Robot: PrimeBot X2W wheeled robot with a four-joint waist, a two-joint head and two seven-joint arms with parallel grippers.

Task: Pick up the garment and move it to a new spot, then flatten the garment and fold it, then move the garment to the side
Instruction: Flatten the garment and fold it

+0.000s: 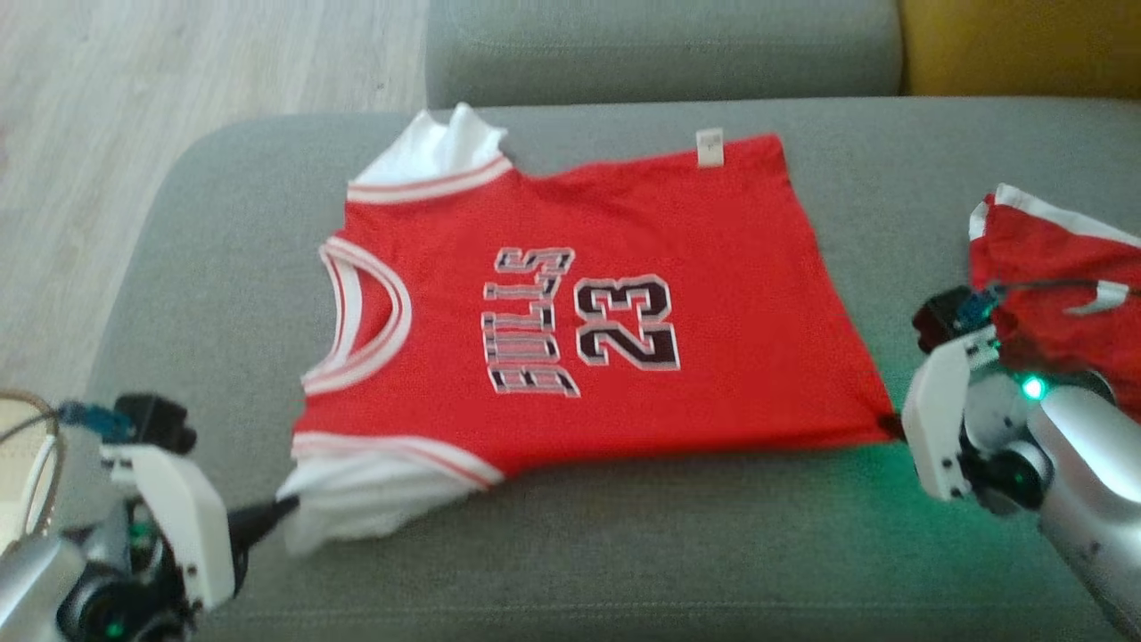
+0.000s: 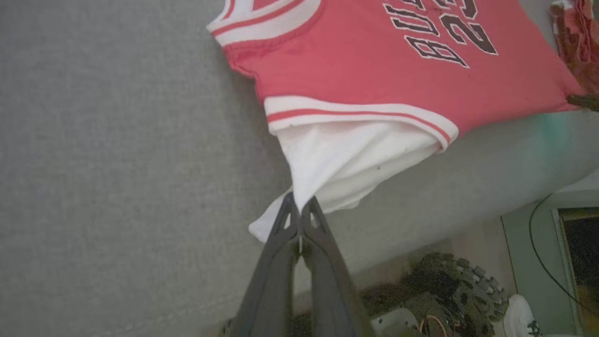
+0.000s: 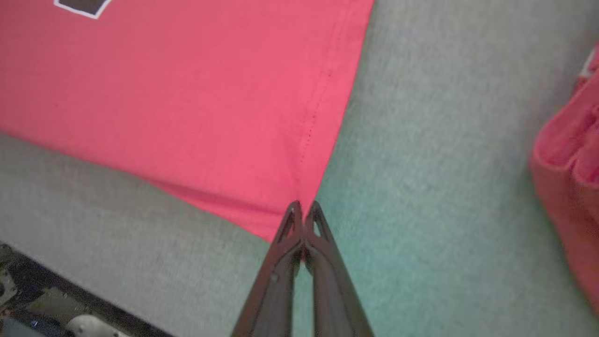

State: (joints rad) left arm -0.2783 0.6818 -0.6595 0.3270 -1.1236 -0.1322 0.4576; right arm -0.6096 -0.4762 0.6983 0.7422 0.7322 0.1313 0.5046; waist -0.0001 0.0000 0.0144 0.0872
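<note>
On the grey fabric sofa seat [image 1: 624, 553] a red sleeveless basketball jersey with white trim and black "BULLS 23" lettering [image 1: 588, 303] lies spread nearly flat, front side up, its neckline toward the robot's left and its hem toward the right. White fabric of an under-sleeve [image 1: 357, 499] spills from the near armhole, and more white fabric pokes out at the far armhole. The left gripper [image 1: 281, 510] sits at the near left corner of the jersey; in the left wrist view its two dark fingers [image 2: 285, 234] are pressed together on the edge of that white fabric [image 2: 341, 159]. The right gripper [image 1: 891, 426] is at the near hem corner; in the right wrist view its jaws are clamped on the red corner of the jersey [image 3: 187, 103]. A second, crumpled red garment with white edging [image 1: 1061, 285] lies on the seat just beyond the right arm, apart from the jersey. Pale wooden flooring [image 1: 178, 71] shows past the sofa's left end
</note>
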